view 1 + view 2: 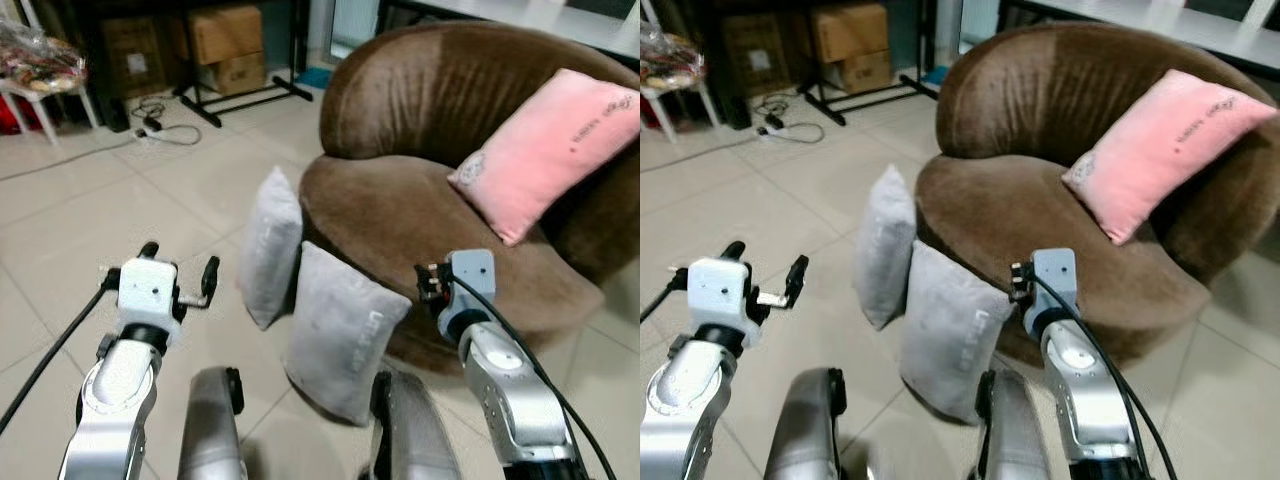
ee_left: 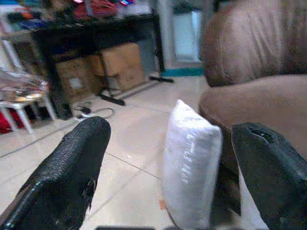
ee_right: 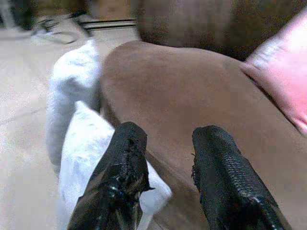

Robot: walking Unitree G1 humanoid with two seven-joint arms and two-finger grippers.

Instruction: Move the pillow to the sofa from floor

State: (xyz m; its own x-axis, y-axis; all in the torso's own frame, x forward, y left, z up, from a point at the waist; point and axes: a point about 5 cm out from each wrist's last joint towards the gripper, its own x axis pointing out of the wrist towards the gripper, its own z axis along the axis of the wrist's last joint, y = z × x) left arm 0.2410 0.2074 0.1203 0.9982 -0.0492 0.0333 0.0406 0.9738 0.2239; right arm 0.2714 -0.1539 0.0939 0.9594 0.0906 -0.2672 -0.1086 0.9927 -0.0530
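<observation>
Both hands empty, left hand wide, right hand narrower

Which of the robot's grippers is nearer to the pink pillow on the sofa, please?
Right. The right gripper hovers over the sofa seat's front edge, below the pink pillow; the left gripper is over the floor, to the left of both grey pillows.
</observation>
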